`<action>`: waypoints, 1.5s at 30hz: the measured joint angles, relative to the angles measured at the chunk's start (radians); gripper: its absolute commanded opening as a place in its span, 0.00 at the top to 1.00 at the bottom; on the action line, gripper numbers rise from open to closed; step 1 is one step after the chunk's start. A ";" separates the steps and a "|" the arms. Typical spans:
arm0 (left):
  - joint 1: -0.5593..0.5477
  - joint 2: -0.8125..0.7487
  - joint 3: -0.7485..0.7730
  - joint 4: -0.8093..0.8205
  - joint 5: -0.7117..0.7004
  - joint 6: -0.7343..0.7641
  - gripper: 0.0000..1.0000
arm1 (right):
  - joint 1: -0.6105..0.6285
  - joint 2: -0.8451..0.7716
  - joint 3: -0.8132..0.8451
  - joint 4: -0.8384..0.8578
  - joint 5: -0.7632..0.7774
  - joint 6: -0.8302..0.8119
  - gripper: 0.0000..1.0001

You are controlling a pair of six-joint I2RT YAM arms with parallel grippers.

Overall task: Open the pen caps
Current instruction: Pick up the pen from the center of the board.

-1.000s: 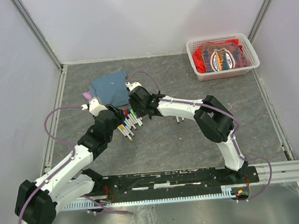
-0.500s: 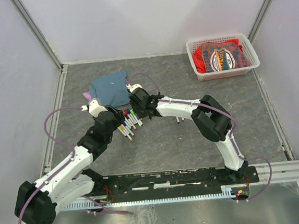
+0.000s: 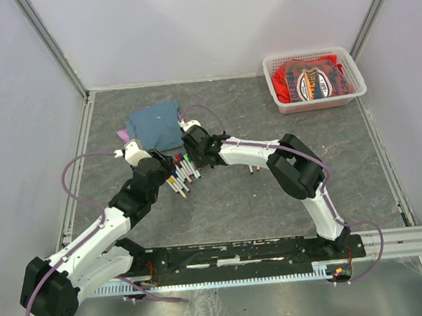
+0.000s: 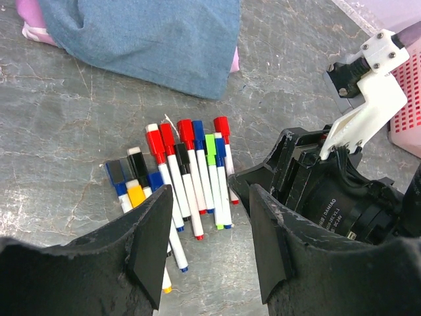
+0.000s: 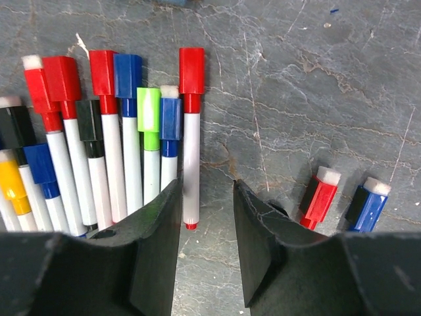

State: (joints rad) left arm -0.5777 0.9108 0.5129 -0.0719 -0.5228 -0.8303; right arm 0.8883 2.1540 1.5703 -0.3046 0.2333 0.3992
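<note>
Nearest you, the black base plate (image 3: 241, 253) carries both arm bases along the front edge of the table (image 3: 230, 208). Between the two arms the grey stone-patterned top lies bare, and that is your widest room. On the left, the side track (image 3: 75, 151) runs close by the left arm, and a purple cable (image 3: 65, 178) loops out towards it.

Further in, both claws meet over the row of pens (image 3: 181, 172). Your left claw (image 4: 207, 197) is spread wide with nothing in it. The pens lie just past its fingertips, tails towards it, with the pen caps (image 4: 186, 131) at the far ends. The right arm's wrist crowds in just beside its right finger, so room is tight there.

Your right claw (image 5: 205, 194) also stands apart and empty, over the tails of the same row. The rightmost pen, the one with a red cap (image 5: 191, 70), has its tail inside the gap, hard by the left-hand finger in that view. Whether it touches you cannot tell. Off to the right, well apart from the row, lie a red piece (image 5: 318, 196) and a blue piece (image 5: 367, 203), each white-tipped. They look like the capped ends of whole pens, their barrels hidden by the right-hand finger.

The fingers hide the lower barrels in both wrist views, and the right wrist view cuts off the leftmost pens.

Beyond the pens lies a blue cloth (image 3: 156, 126) with something pink (image 3: 122, 136) poking out from under it. In the far right corner a white basket (image 3: 317, 105) holding red fabric sits near the walls.
</note>
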 measured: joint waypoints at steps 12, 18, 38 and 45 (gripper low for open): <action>0.000 0.000 -0.010 0.000 0.000 0.000 0.43 | 0.000 0.017 0.000 -0.004 0.010 -0.001 0.58; 0.000 -0.001 -0.010 0.000 0.000 0.000 0.40 | 0.000 0.018 0.000 -0.004 0.017 -0.001 0.64; 0.000 0.054 -0.004 -0.001 0.014 -0.025 0.32 | 0.000 0.000 -0.059 0.079 0.034 0.081 0.92; 0.002 0.115 0.028 0.001 0.063 -0.025 0.29 | 0.000 -0.067 -0.160 0.112 0.032 0.101 0.96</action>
State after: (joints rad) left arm -0.5755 1.0256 0.5407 -0.0711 -0.4599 -0.8555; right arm 0.8883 2.0869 1.4101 -0.1928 0.2649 0.4999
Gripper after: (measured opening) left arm 0.699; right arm 0.154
